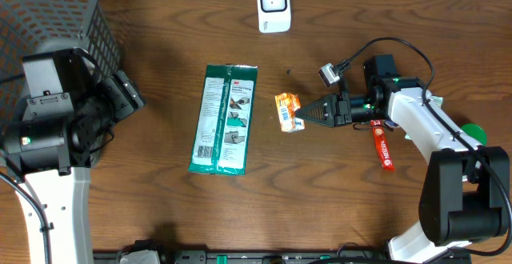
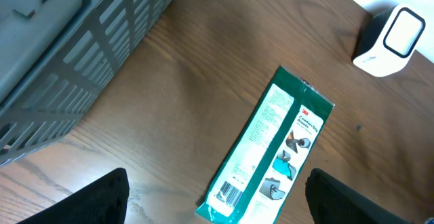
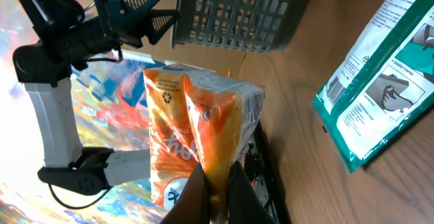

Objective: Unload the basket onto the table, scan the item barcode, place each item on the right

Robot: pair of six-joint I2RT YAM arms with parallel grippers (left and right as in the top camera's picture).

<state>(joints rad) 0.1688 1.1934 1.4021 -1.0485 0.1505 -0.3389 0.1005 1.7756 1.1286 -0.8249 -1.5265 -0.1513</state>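
My right claw [image 1: 306,114] pinches the orange packet [image 1: 288,104]; left claw [image 1: 130,94] released; next I should carry its barcode [image 1: 286,120] to the far scanner [image 1: 273,6]

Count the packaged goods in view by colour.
Green: 1, the flat packet
Orange: 1, the small packet, pinched in the right gripper
Red: 1, the slim pack lying beside the right arm
Total: 3
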